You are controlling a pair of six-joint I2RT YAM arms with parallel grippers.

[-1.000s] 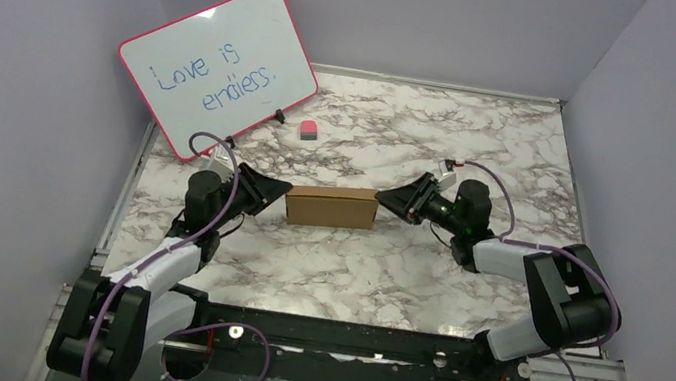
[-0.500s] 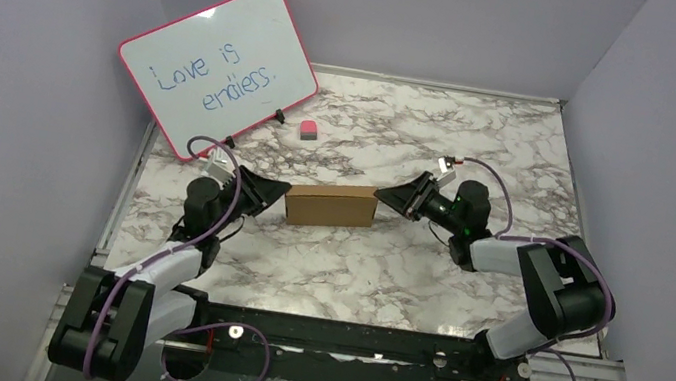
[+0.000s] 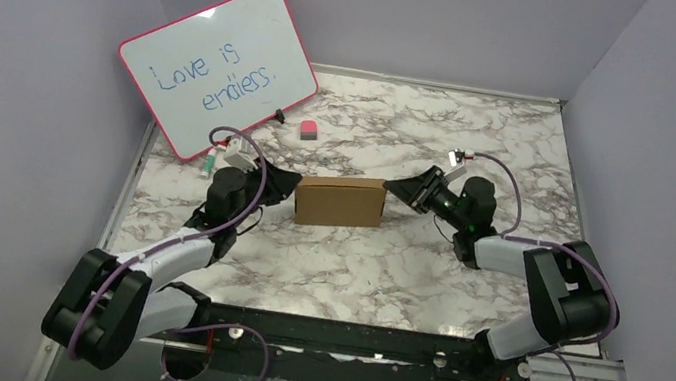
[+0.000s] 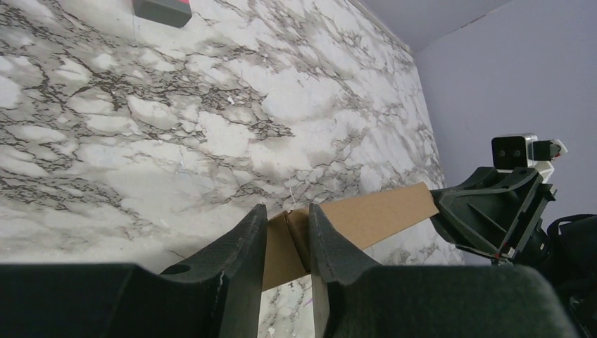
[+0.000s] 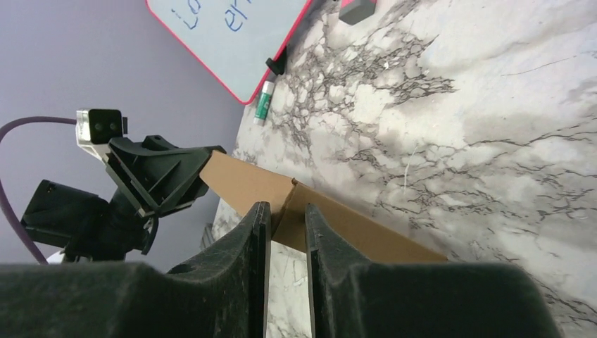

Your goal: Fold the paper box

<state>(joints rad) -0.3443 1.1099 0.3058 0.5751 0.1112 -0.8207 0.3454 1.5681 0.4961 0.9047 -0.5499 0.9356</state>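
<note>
Presently, paper box (image 3: pixel 340 201) sits between both jaws, each narrow on an end flap; end-closing step, likely needing even squeeze.

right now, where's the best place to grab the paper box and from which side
Probably best: take the paper box by its short end walls, coming in level from the left and right. It lies lengthwise between the arms, and those thin upright cardboard edges suit narrow jaws; the left gripper and right gripper straddle them.
</note>
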